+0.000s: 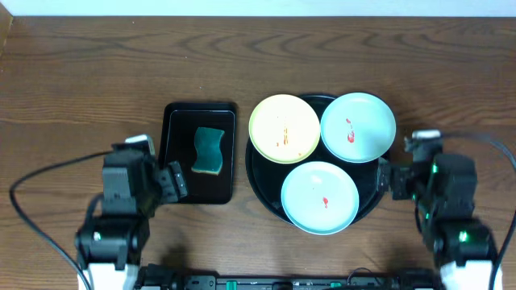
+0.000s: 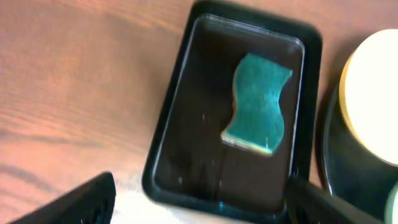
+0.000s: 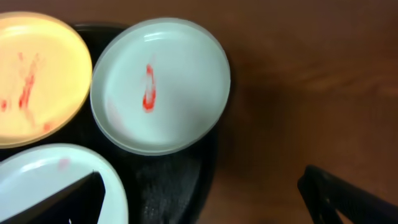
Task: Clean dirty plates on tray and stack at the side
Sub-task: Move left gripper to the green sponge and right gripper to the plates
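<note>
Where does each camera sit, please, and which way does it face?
Overhead: above the table, facing straight down on tray, plates, sponge; left gripper and right gripper show.
Left wrist: behind the left gripper, facing down at the sponge; fingers at bottom.
Right wrist: behind the right gripper, facing down at plates; fingers at bottom.
Shared: both wrist views catch the yellow plate.

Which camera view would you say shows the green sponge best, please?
The left wrist view: the sponge appears large in the rectangular tray, its wavy outline clear. Overhead shows it whole but small; the right wrist view misses it.
</note>
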{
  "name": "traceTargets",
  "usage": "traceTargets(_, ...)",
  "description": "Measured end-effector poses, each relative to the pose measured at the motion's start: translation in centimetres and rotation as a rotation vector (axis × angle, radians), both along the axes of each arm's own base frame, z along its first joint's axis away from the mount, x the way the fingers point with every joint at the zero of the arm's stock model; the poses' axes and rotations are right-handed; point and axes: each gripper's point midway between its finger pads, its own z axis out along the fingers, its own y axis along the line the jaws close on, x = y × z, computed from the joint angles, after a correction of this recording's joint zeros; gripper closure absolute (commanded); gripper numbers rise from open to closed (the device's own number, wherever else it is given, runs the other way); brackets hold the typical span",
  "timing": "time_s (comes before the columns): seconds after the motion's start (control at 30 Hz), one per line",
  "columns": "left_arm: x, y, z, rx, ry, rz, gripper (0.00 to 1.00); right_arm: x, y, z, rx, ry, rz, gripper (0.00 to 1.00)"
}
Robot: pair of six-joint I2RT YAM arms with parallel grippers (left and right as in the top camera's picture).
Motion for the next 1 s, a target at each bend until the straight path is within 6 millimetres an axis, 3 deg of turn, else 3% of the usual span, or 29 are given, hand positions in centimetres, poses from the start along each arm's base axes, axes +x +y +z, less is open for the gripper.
traceTargets(0.2, 0.3, -0.9, 0.5, -0.042, 0.084, -0.031, 0.13, 1.6, 2.0, 1.4, 0.107, 0.062, 0.056, 0.01)
traceTargets(0.4, 0.1, -1.3, 0.0, -0.058, 0.113, -0.042, 0.13, 1.7, 4.6, 1.5, 0.245, 0.081, 0.133, 0.01)
traceTargets(0.57, 2.5, -1.5, 1.7, -0.07, -0.006, -0.05, 0.13, 1.9, 5.2, 1.2, 0.281, 0.097, 0.146, 0.06)
traceTargets(0.7, 4.6, -1.8, 2.5, -0.081, -0.072, -0.061, 0.13, 1.8, 5.2, -0.7, 0.295, 0.185, 0.124, 0.11)
traceTargets(0.8, 5.7, -1.9, 1.3, -0.085, -0.038, -0.063, 0.13, 1.7, 5.3, -2.5, 0.3, 0.259, 0.113, 0.11)
traceTargets(1.0, 8.0, -3.0, -3.2, -0.081, 0.084, -0.097, 0.14, 1.6, 6.6, -5.0, 0.297, 0.354, 0.141, 0.12)
